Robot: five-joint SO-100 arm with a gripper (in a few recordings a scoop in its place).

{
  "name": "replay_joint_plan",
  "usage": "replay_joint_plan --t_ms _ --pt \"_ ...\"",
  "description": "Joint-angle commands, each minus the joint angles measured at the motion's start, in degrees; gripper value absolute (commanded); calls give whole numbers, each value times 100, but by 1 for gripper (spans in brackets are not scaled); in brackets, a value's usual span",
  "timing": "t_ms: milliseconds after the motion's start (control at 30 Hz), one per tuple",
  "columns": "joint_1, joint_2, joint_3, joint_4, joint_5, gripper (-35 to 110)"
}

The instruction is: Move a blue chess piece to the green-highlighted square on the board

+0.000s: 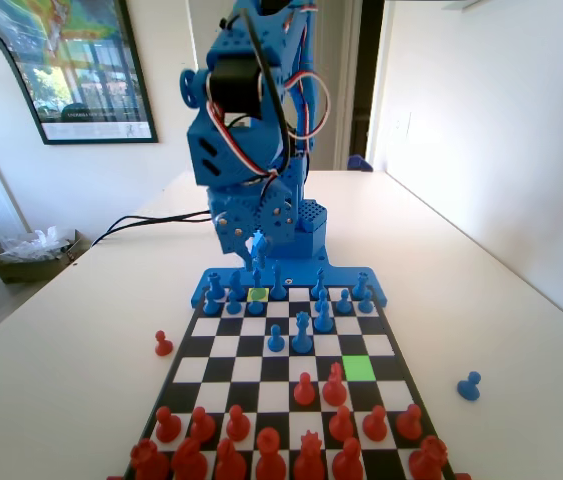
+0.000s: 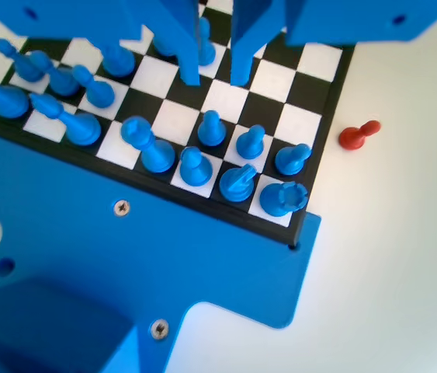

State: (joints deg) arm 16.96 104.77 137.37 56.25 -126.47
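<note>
Blue plastic jaws of the two-finger gripper (image 2: pixel 214 78) hang spread apart with nothing between them, poised above the board's rows nearest the arm. In the wrist view a slim blue pawn (image 2: pixel 206 43) shows just beside the gap, partly hidden by the left jaw; whether it is the piece to move cannot be told. In the fixed view the gripper (image 1: pixel 256 243) hovers over the far end of the chequered black-and-white chess board (image 1: pixel 189 368), close above a pale yellow-green square (image 1: pixel 257 294). From there the bright green-highlighted square (image 1: pixel 358 367) lies well nearer the camera and to the right, so the carry will likely run diagonally down the board. Candidate blue chess pieces, small knob-topped pawns (image 1: pixel 276 340), stand upright between the two squares, alongside a taller blue piece (image 1: pixel 303 333). A red pawn (image 1: pixel 335 386) stands just left of the green cell, leaving tight clearance there; its right side looks open toward the board edge.
</note>
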Motion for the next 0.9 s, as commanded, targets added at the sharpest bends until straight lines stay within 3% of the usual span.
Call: replay_joint_plan --t_ms 0,300,867 --pt "211 123 -62 0 -158 9" --pt "431 562 686 -413 -431 9" --pt "-246 396 800 -659 255 9"
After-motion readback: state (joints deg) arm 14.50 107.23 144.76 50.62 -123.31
